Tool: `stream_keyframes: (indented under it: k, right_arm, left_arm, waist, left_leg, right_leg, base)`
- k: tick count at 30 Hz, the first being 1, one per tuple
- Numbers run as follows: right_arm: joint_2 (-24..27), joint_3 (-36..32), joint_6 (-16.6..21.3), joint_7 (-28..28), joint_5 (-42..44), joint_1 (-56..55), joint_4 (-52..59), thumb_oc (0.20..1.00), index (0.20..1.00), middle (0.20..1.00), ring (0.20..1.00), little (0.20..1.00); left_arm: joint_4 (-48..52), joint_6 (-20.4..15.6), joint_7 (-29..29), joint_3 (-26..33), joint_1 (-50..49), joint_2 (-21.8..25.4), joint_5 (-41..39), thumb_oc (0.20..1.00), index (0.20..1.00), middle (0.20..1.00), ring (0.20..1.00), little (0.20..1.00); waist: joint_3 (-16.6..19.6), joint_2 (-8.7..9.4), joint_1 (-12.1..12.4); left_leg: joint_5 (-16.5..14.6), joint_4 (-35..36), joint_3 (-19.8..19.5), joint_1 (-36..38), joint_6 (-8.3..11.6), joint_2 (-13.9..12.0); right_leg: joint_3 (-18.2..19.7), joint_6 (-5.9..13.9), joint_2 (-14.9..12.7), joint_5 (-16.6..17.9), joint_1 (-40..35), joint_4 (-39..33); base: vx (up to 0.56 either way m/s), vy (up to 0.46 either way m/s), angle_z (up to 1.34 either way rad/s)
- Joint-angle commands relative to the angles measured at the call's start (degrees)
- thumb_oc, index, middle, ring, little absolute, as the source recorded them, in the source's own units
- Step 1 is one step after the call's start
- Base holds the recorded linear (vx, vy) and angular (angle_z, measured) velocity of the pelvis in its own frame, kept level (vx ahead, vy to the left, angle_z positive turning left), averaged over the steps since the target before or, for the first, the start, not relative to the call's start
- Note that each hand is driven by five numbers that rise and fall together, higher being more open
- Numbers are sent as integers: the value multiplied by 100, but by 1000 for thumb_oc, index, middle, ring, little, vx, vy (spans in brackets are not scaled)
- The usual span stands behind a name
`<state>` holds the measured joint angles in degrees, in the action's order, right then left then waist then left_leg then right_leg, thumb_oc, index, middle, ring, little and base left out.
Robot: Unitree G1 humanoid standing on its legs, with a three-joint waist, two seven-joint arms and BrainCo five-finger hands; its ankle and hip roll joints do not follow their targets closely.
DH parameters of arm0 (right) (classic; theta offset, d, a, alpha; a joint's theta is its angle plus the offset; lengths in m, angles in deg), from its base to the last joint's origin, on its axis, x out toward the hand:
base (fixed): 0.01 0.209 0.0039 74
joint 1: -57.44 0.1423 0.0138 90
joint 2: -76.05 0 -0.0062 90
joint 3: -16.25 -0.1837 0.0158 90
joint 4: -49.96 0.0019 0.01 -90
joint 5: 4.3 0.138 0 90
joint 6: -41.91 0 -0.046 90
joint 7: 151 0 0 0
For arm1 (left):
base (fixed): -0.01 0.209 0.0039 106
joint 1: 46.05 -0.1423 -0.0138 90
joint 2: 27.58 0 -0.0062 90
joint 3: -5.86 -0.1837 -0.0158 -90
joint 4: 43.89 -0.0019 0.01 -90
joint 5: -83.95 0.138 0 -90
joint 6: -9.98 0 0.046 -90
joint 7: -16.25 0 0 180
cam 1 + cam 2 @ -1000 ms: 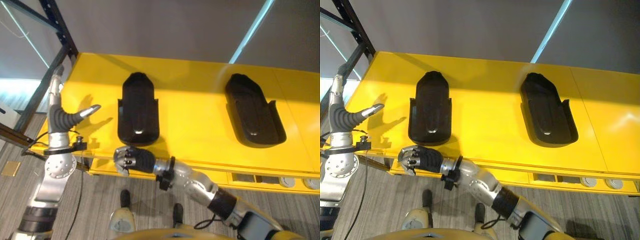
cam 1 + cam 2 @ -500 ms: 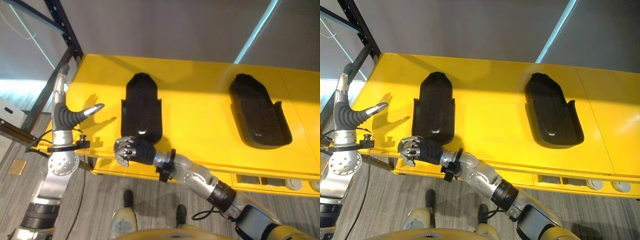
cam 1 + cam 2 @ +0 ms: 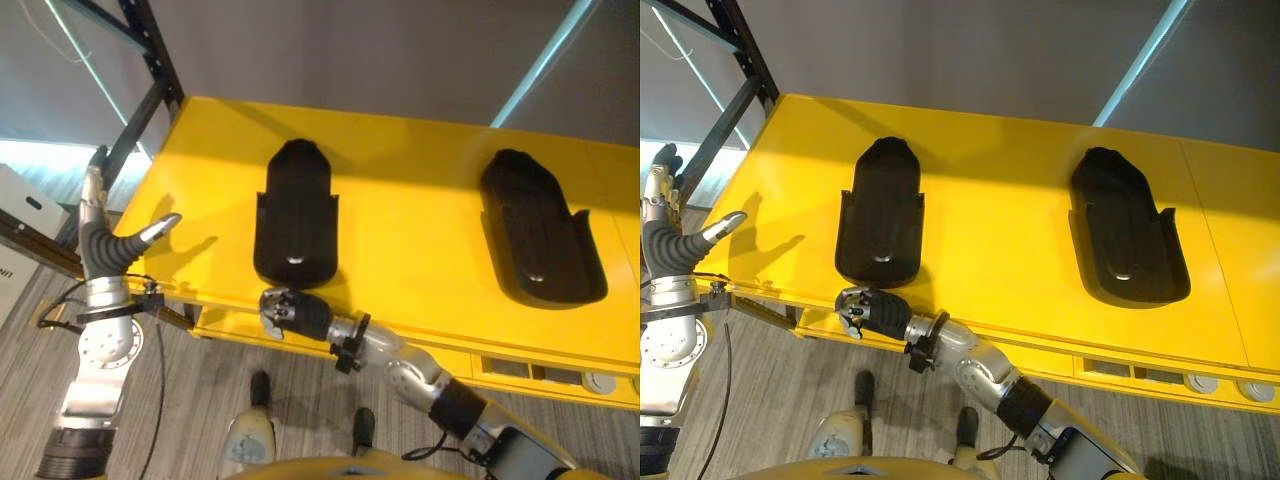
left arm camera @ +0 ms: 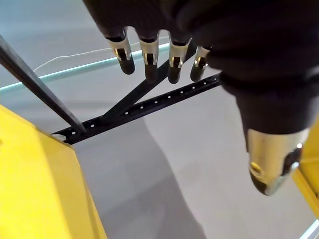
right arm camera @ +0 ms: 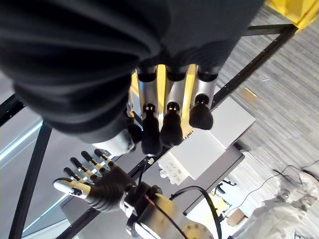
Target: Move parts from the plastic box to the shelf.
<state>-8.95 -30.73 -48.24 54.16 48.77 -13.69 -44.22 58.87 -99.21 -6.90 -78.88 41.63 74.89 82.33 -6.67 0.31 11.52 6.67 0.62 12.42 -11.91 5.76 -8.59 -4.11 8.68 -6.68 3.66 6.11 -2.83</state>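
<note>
While two black parts lie on the yellow shelf (image 3: 420,230), both hands hold nothing. The near part (image 3: 295,212) rests lengthwise, its long axis running from the front edge towards the back, rounded end away from the robot. The far part (image 3: 541,240) lies well apart towards the robot's right, angled slightly. The right hand (image 3: 293,312), reaching across low at the shelf's front edge, sits just below the near part's open end, fingers curled in on an empty palm. The left hand (image 3: 108,238) hangs off the shelf's left end beside the dark rack post (image 3: 140,105), fingers loose and spread, thumb out. Judged from this, the right hand is the nearer to the near part. No plastic box is seen.
</note>
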Motion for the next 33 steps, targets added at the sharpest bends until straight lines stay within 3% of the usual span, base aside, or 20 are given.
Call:
stream_keyframes:
  k: [1, 14, 23, 25, 27, 28, 29, 30, 33]
  right_arm:
    - [-436, -319, 471, -51, -115, 315, 245, 200, 200, 200, 200, 200]
    - [-938, -953, 828, -747, -75, 413, -264, 200, 200, 200, 200, 200]
    - [-965, -1064, 844, -776, -31, 392, -303, 200, 200, 200, 200, 200]
    - [-802, -1003, 799, -575, -57, 376, 52, 200, 200, 200, 200, 200]
    - [-489, -1052, 939, -419, -352, 401, 616, 200, 200, 200, 200, 200]
    - [-72, -1231, 1163, -368, -749, 432, 1295, 200, 200, 200, 200, 200]
    - [-62, -1235, 1156, -376, -751, 426, 1313, 216, 216, 216, 216, 216]
    - [189, -1378, 1294, -393, -996, 381, 1707, 1000, 1000, 1000, 1000, 1000]
    - [662, -1964, 1554, -460, -1317, -77, 2574, 1000, 1000, 1000, 1000, 1000]
  left_arm:
    - [112, -380, -66, 162, 199, 319, -163, 1000, 1000, 1000, 1000, 1000]
    - [-71, -351, -141, 182, 46, 179, -369, 1000, 1000, 1000, 1000, 1000]
    - [-25, -372, -107, 210, 51, 249, -363, 1000, 1000, 1000, 1000, 1000]
    - [96, -376, 14, 143, 113, 285, -361, 1000, 1000, 1000, 1000, 1000]
    - [268, -379, 150, 109, 157, 333, -351, 1000, 1000, 1000, 1000, 1000]
    - [477, -408, 302, 100, 162, 368, -405, 1000, 1000, 1000, 1000, 1000]
    - [480, -405, 306, 100, 165, 364, -407, 1000, 1000, 1000, 1000, 1000]
    - [601, -407, 374, 109, 167, 382, -415, 1000, 1000, 1000, 1000, 1000]
    - [817, -365, 519, 97, 175, 373, -419, 1000, 1000, 1000, 1000, 1000]
  waist:
    - [12, 109, 47]
    - [136, 107, 96]
    - [112, 126, 91]
    - [101, 144, 66]
    - [94, 162, 25]
    - [113, 188, -37]
    - [118, 192, -34]
    - [131, 205, -82]
    - [186, 235, -304]
  left_leg:
    - [-1195, -879, 294, 174, 266, -384]
    - [-1206, -787, 290, 289, 249, -341]
    - [-1158, -714, 214, 274, 257, -324]
    - [-1166, -710, 212, 273, 248, -311]
    - [-1189, -730, 226, 280, 237, -296]
    - [-1251, -759, 238, 307, 225, -295]
    - [-1222, -748, 240, 290, 220, -289]
    - [-1240, -755, 258, 302, 213, -289]
    - [-1328, -777, 339, 358, 180, -284]
  right_leg:
    - [21, 437, -236, -676, 362, 696]
    - [-28, 417, -225, -696, 264, 643]
    - [-55, 426, -214, -675, 282, 629]
    - [-41, 446, -220, -650, 285, 623]
    - [-24, 473, -232, -633, 266, 612]
    - [-6, 503, -240, -647, 240, 622]
    - [-2, 500, -245, -624, 259, 614]
    - [10, 518, -257, -617, 255, 613]
    - [81, 573, -268, -608, 240, 606]
  base:
    - [0, 0, 0]
    - [0, 0, 0]
    - [-2, 2, 0]
    - [-26, 38, 7]
    - [-10, 46, 8]
    - [-8, 41, 6]
    - [-8, 50, 4]
    - [-18, 44, -2]
    - [1, 72, -6]
